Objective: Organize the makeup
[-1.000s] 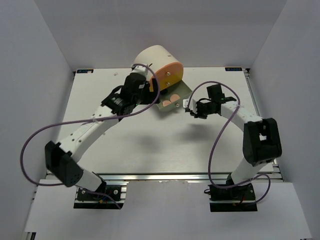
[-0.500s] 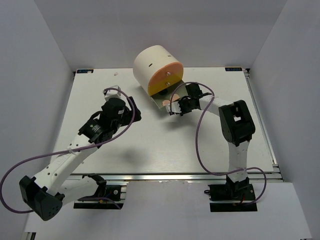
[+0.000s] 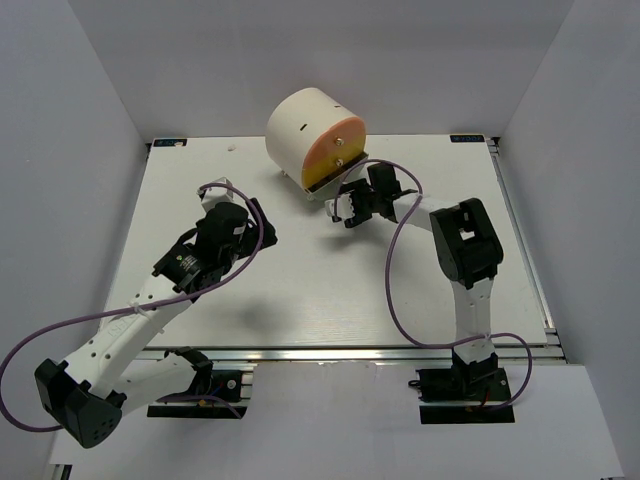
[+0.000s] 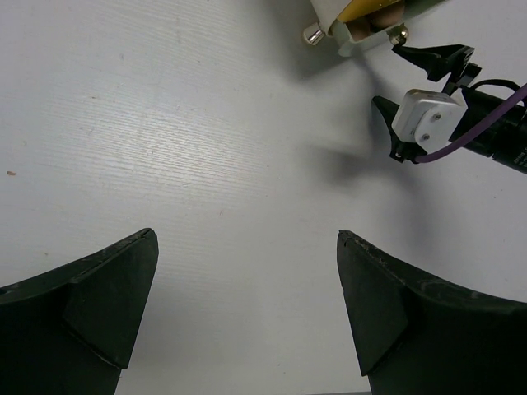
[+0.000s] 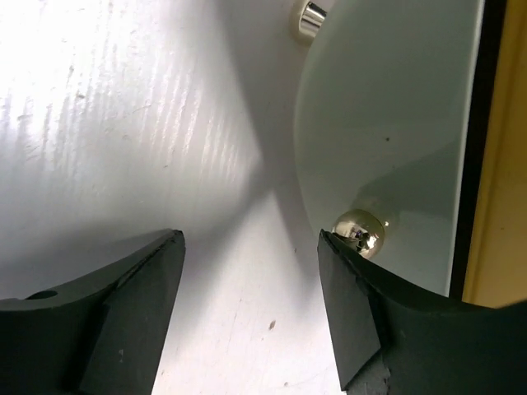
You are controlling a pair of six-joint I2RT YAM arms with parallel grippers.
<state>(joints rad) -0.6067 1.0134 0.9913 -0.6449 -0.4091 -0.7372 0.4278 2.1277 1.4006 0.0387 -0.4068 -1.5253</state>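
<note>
No makeup shows in any view; it is hidden. The cream cylinder [image 3: 310, 125] with its orange front stands at the back centre. Its pale green drawer [image 3: 327, 190] sits low, pushed nearly in. In the right wrist view the drawer front [image 5: 387, 123] fills the right side, with a gold knob [image 5: 360, 233] on it. My right gripper [image 5: 249, 239] is open beside that knob, its right finger just under it, and holds nothing. My left gripper [image 4: 247, 234] is open over bare table, left of the cylinder [image 3: 258, 222].
A small metal foot of the cylinder shows behind the drawer front's edge. The left wrist view catches the right gripper [image 4: 399, 78] and the cylinder's lower edge [image 4: 362, 16]. White walls enclose the table [image 3: 300, 290] on three sides.
The left arm drew back from the cylinder toward the near left. The right gripper moved in to the drawer and opened. The drawer slid in, hiding the peach discs.
</note>
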